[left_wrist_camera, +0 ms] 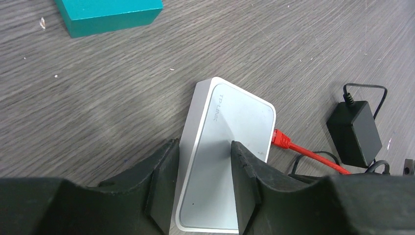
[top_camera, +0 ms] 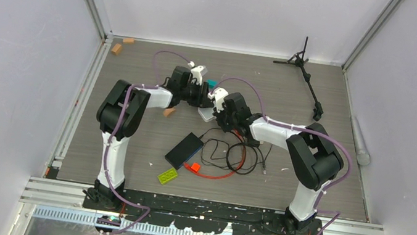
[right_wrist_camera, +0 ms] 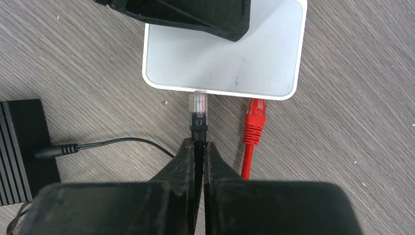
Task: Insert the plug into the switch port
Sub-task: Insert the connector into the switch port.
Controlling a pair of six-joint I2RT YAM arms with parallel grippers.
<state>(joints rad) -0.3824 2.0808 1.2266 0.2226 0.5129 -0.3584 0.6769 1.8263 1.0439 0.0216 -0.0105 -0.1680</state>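
Observation:
The white switch (top_camera: 206, 114) (left_wrist_camera: 230, 117) (right_wrist_camera: 220, 58) lies flat on the table. The red-orange cable's plug (right_wrist_camera: 255, 110) (left_wrist_camera: 280, 139) sits in a port on the switch's side. Beside it a clear plug (right_wrist_camera: 198, 104) on a black cable touches the same side. My right gripper (right_wrist_camera: 199, 144) (top_camera: 223, 115) is shut on that black cable just behind the clear plug. My left gripper (left_wrist_camera: 203, 183) (top_camera: 200, 95) stands open over the switch's other end, one finger beside its long side and the other over its top face.
A black power brick (left_wrist_camera: 355, 133) with thin black wire lies near the switch. A teal block (left_wrist_camera: 107, 12), a flat black box (top_camera: 184, 149), a green brick (top_camera: 168, 176), an orange block (top_camera: 192, 167), looped cables (top_camera: 231, 158) and a black tripod (top_camera: 306, 76) also lie about.

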